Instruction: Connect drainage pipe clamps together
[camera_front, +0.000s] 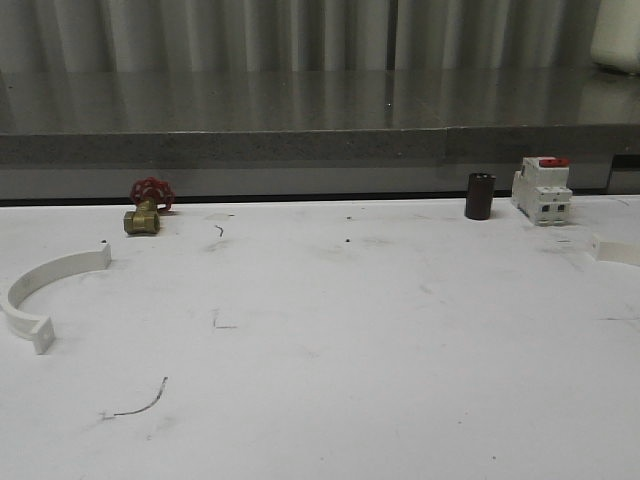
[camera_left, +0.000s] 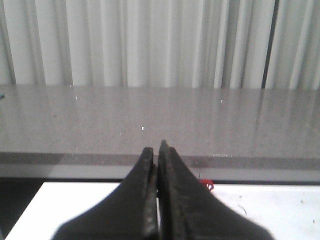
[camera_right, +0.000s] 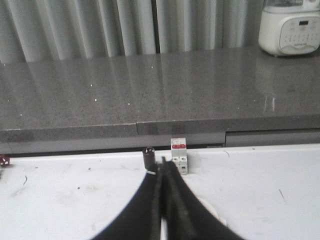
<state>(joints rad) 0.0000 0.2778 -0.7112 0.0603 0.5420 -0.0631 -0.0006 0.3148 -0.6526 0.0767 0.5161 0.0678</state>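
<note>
On a scuffed white table (camera_front: 330, 340), a rigid, light-looking clamp half (camera_front: 50, 290) awaits a mid-arc grasp; left gripper (camera_left: 157, 150) and right gripper (camera_right: 163, 165) are clenched, empty.

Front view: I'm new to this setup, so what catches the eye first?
The white half-ring clamp curving at the table's left edge stands out. Behind it, near the back edge, sits a brass valve with a red handwheel. Far right at the back stand a dark cylinder and a white breaker with a red top.
</note>
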